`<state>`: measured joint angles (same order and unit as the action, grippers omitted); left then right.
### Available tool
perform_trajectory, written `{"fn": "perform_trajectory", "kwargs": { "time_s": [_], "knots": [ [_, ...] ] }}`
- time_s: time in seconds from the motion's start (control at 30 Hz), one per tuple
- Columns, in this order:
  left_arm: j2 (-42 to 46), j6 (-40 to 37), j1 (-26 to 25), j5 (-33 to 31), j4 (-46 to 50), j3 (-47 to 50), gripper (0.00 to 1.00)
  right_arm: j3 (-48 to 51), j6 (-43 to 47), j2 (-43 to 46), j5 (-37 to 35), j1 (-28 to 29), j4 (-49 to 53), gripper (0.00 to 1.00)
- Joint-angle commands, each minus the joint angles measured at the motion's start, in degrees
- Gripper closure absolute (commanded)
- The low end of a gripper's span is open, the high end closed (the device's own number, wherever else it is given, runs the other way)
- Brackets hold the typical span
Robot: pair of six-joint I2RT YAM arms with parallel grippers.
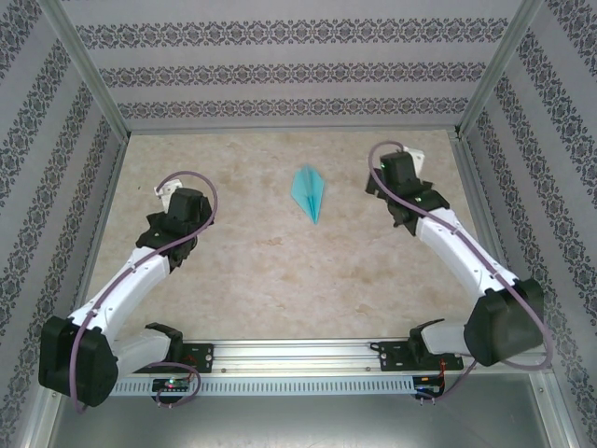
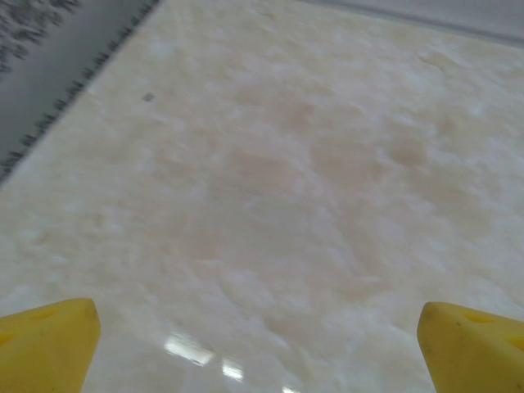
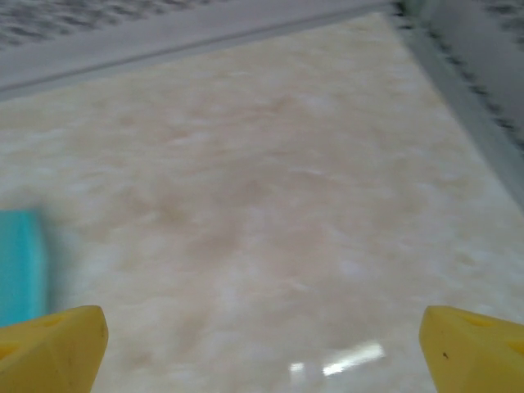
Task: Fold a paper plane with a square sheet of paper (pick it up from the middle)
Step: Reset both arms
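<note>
Risk: paper plane (image 1: 309, 192) is lying loose on desk (image 1: 280, 280); left jaws and right jaws are hanging spread; nearer right ones may knock it.

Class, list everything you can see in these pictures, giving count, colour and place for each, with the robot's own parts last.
Light-blue folded paper plane: one, cyan, lying on the far middle of the table, between the grippers, touching neither.
Marbled beige tabletop: one, cream-beige, under everything.
Patterned wall panels: three, grey and white, back and both sides.
Metal base rail: one, silver, near edge.
Robot arms: two, white and black, left arm, right arm.
Left gripper: one, yellow fingertips, open, over bare table.
Right gripper: one, yellow fingertips, open, right of the plane.
</note>
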<state>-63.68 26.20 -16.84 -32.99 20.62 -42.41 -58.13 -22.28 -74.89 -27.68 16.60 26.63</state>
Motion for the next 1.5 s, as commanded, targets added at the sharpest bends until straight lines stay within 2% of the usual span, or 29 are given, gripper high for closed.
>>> {"fn": "perform_trajectory", "kwargs": {
  "time_s": [0.0,0.17,0.3,0.4,0.47,0.53,0.6,0.67,0.8,0.9,1.1,1.2,1.33,1.47],
  "knots": [
    [1.77,-7.37,2.33,-10.75,-12.26,5.23,0.0,9.35,3.59,5.61,-7.72,-4.87,-11.1,0.02],
    [2.36,-12.47,7.22,-6.73,-28.02,13.93,0.0,23.85,10.63,8.54,-8.08,-9.88,-29.49,0.02],
    [1.95,-18.94,9.88,-1.09,-39.96,20.12,0.0,33.56,15.5,6.83,-8.71,-10.42,-49.82,0.02],
    [0.45,-21.8,12.31,5.63,-47.46,23.13,0.0,35.45,17.91,2.51,-5.01,-11.66,-57.65,0.02],
    [-0.68,-23.75,13.11,9.43,-53.18,24.96,0.0,34.7,20.85,1.41,-0.85,-11.7,-58.55,0.02],
    [-2.19,-24.29,14.07,13.12,-57.06,25.69,0.0,36.29,23.47,0.01,2.3,-11.74,-65.58,0.02],
    [-4.35,-24.94,14.63,17.19,-61.45,26.13,0.0,36.09,23.5,-0.9,5.73,-12.69,-66.8,0.02],
    [-6.23,-26.48,14.86,20.06,-59.57,24.28,0.0,35.9,22.54,-1.57,10.11,-14.05,-67.47,0.02],
    [-8.42,-28.67,14.93,23.01,-61.39,24.51,0.0,38.18,22.79,-7.47,16.53,-15.1,-78.71,0.02],
    [-9.77,-29.42,14.98,25.12,-62.81,24.79,0.0,37.69,23.09,-11.39,17.61,-15.11,-80.84,0.02],
    [-10.64,-29.55,15.0,28.7,-60.42,23.24,0.0,37.18,22.78,-10.84,18.02,-15.51,-78.92,0.02],
    [-13.19,-26.6,15.0,31.18,-66.48,23.86,0.0,36.82,22.53,-10.92,17.62,-15.57,-78.37,0.02],
    [-17.72,-26.1,14.91,31.47,-65.74,20.83,0.0,36.6,22.28,-11.06,17.23,-15.63,-78.02,0.02],
    [-21.66,-26.2,14.63,31.09,-70.14,21.33,0.0,36.4,22.2,-11.06,17.38,-15.72,-77.7,0.02]
  ]
}}
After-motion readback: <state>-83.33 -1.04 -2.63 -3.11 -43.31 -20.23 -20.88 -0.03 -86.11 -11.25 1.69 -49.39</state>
